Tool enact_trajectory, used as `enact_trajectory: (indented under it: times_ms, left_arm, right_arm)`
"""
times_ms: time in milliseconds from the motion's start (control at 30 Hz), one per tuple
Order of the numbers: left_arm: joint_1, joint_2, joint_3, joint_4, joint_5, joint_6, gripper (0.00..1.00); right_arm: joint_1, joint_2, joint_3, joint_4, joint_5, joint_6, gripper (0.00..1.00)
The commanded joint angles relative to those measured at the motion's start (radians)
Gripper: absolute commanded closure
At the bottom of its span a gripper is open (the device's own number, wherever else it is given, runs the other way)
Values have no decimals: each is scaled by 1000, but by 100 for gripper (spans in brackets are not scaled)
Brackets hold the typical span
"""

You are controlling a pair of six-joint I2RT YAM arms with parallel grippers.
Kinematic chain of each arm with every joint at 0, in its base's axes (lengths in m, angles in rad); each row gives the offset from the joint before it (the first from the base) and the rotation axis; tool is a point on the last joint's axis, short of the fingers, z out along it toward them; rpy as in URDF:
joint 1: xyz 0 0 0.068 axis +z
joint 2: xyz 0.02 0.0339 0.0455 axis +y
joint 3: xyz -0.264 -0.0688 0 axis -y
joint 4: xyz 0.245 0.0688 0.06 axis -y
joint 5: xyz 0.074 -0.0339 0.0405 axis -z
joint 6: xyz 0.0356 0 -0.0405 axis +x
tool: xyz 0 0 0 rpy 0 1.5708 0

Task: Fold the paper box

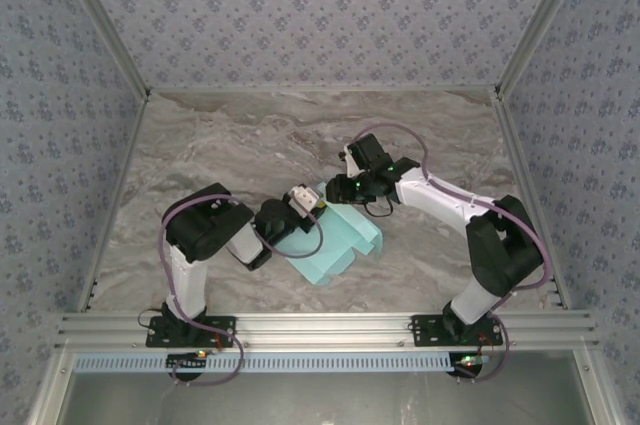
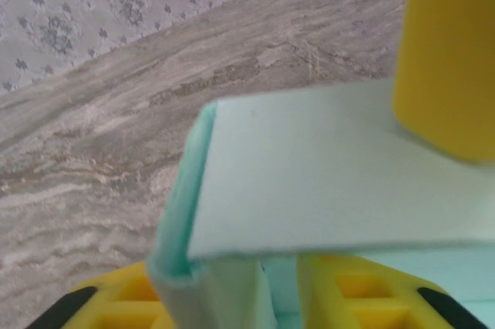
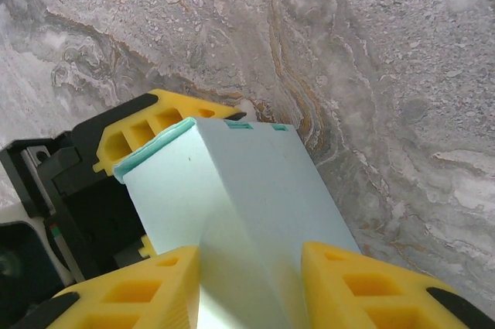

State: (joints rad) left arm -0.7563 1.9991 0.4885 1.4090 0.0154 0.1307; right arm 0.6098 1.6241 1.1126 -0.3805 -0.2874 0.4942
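**Visitor:** What's the right gripper [image 3: 249,258] got?

**Onlooker:** The paper box [image 3: 232,190]. Its yellow fingers [image 3: 139,298] are closed in on a folded-up part, one on each side, and the card touches both. I'd call that a firm hold.

**Visitor:** And the left gripper [image 2: 232,282]?

**Onlooker:** Its jaws are part-way apart, with a doubled edge of the card standing between them. The edge leans on one finger, but I can't tell whether they actually pinch it. The two grippers almost meet, and one of the right's fingers sits against the top panel just ahead of the left's.

**Visitor:** How does the box look?

**Onlooker:** It's plain, thin card in pale cyan-blue, and only half made. By the grippers it's creased up into a ridge, two faces meeting at a sharp fold. Two small darker slots [image 3: 240,125] show along the far edge. The rest spreads flatter toward the near side, with a stepped, notched outline.

**Visitor:** Anything inside it?

**Onlooker:** I can't see into the fold from here.

**Visitor:** Where is it?

**Onlooker:** It's about mid-way across the grey marbled table [image 1: 230,135], between the two arms, with its far end at the grippers. Patterned walls [image 1: 320,5] stand round three sides.
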Motion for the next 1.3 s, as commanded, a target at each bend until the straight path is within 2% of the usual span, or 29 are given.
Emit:
enact_trajectory:
  times_ms: [0, 100, 233, 367, 500, 567, 733, 833, 967, 1133, 1267]
  left_arm:
    - [18, -23, -18, -1, 62, -10, 66]
    - [17, -43, -31, -1, 57, -12, 66]
    - [21, -66, -45, 0, -26, 4, 68]
    - [30, -49, -18, -1, -94, 1, 83]
    - [28, -19, 13, -24, -100, -22, 98]
    - [26, -1, 16, -13, -153, -38, 100]
    - [25, 26, 17, -14, -231, -47, 100]
    - [26, 42, 30, -13, -210, -71, 99]
    - [26, 34, 36, -5, -165, -90, 84]
    - [41, -3, 30, -4, -102, -117, 79]
    - [44, -31, -1, -1, -62, -144, 69]
  right_arm:
    - [-8, 44, 18, -87, 19, -26, 60]
    - [-7, 60, 21, -90, 25, -19, 61]
    - [-8, 61, 27, -105, 22, -15, 61]
    - [-2, 62, 29, -112, 7, -7, 62]
    - [16, 55, 30, -114, 13, 32, 61]
    - [34, 35, 12, -96, 52, 71, 59]
    - [37, -14, -47, -22, 77, 104, 60]
    - [35, 2, -41, -16, 33, 100, 61]
    - [42, 21, -28, -16, -10, 100, 63]
    - [37, 40, -2, -52, 38, 64, 65]
    - [23, 50, 6, -64, 52, 54, 66]
